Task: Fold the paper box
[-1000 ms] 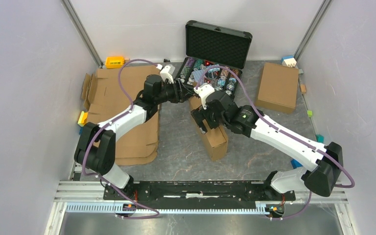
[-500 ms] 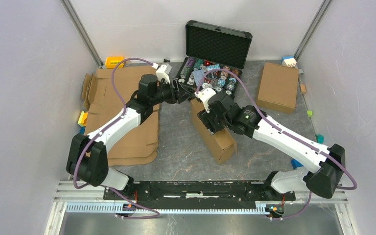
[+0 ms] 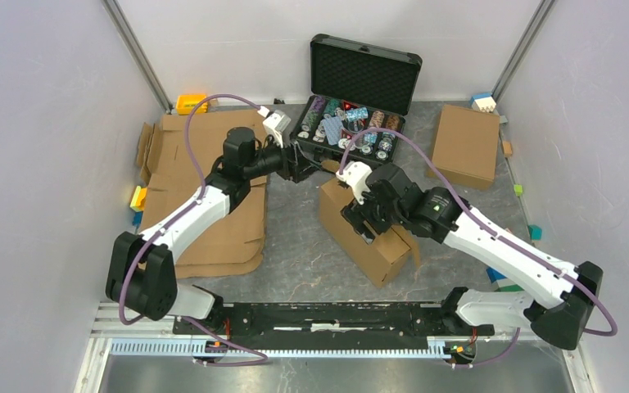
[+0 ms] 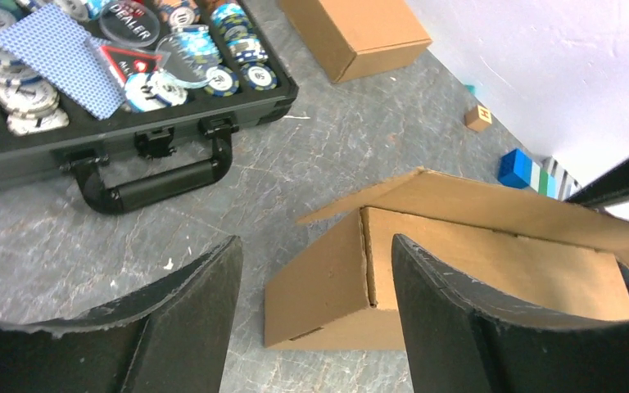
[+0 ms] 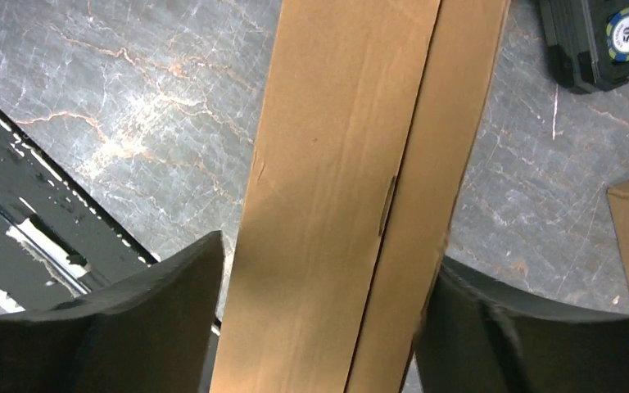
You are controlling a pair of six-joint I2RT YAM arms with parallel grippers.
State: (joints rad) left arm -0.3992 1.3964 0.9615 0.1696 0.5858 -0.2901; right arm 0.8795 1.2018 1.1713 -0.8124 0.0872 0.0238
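Note:
The paper box (image 3: 340, 206) is a brown cardboard mailer lying tilted on the table's middle, one flap (image 3: 414, 250) sticking out at its near right end. My right gripper (image 3: 367, 223) straddles the thin body of the paper box (image 5: 336, 164) from above, and the right gripper (image 5: 328, 246) is opening around it with a finger beside each face. My left gripper (image 3: 303, 169) hovers open at the box's far end, touching nothing. In the left wrist view the left gripper (image 4: 315, 246) frames the end of the paper box (image 4: 319, 278).
An open black case (image 3: 352, 123) of poker chips stands behind the box, its handle (image 4: 156, 184) facing me. A closed cardboard box (image 3: 464, 146) lies back right. Flat cardboard sheets (image 3: 213, 221) cover the left. Small coloured blocks (image 3: 483, 101) dot the edges.
My right gripper has carried the box toward the near right and tipped it flatter. My left gripper rose, opened wider and is off the box.

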